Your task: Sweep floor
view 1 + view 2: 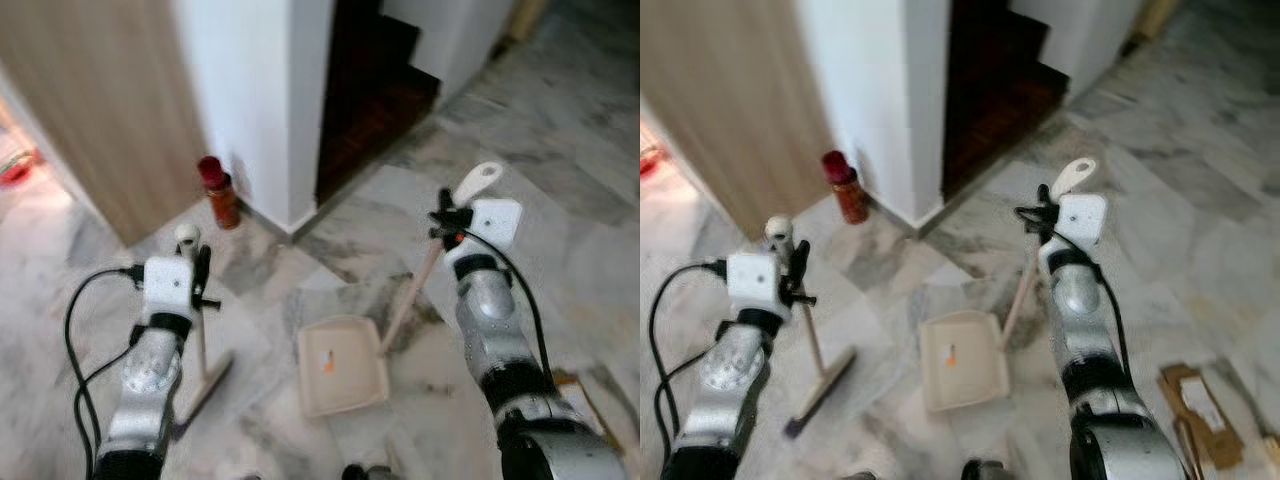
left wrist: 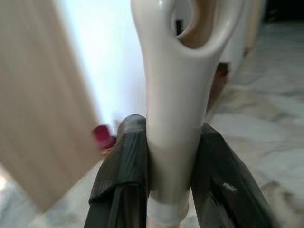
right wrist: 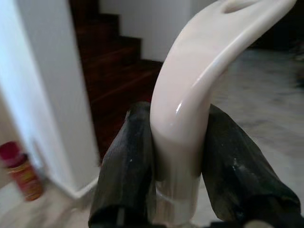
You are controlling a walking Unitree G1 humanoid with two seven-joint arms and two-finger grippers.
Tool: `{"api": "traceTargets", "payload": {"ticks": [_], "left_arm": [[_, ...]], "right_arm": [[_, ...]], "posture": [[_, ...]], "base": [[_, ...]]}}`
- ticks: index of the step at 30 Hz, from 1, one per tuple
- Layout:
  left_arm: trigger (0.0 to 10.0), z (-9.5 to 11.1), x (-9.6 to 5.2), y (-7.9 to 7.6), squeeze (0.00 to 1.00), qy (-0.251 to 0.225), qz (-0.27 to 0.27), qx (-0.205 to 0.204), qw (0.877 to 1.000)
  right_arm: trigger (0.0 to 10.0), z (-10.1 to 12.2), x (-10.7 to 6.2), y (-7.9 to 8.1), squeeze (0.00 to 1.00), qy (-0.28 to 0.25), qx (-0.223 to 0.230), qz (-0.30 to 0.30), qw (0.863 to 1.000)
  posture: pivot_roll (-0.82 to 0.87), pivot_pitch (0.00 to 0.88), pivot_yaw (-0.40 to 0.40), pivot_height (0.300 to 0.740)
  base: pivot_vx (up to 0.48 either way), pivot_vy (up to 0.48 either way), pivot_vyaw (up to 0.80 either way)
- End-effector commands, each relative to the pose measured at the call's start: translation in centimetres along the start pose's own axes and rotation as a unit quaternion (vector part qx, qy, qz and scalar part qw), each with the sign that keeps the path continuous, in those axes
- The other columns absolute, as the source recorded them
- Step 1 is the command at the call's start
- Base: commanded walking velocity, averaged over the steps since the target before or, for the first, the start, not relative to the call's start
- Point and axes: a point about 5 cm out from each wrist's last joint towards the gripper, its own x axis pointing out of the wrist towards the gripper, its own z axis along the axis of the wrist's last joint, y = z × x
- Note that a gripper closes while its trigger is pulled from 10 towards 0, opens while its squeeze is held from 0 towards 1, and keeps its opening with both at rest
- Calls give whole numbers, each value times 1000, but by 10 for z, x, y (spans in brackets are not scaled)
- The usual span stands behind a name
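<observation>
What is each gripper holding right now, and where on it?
Left gripper clamps the broom near the top of its handle; right gripper clamps the dustpan by its handle's upper end.

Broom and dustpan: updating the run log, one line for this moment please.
left gripper shut on broom | right gripper shut on dustpan handle | orange scrap in dustpan

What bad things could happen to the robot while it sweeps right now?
The left gripper holds the broom and the right gripper holds the dustpan. The bit already in the pan might tip out if it tilts. A red-capped bottle stands on the floor by the wall; a wide sweep could knock it over.
</observation>
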Motion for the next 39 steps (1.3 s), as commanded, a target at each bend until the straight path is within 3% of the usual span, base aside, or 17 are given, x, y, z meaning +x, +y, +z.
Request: {"api": "traceTargets", "payload": {"ticks": [1, 39], "left_arm": [[10000, 3, 0, -1, 0, -8, -2, -5, 1000], [10000, 4, 1, -1, 0, -12, -11, -5, 1000]], "right_arm": [[10000, 13, 5, 1, 0, -28, -7, 3, 1000], [10000, 11, 2, 2, 0, -27, -7, 1, 1000]], "posture": [[119, 170, -25, 740], [116, 145, -18, 740]], "base": [[0, 0, -800], [0, 0, -800]]}}
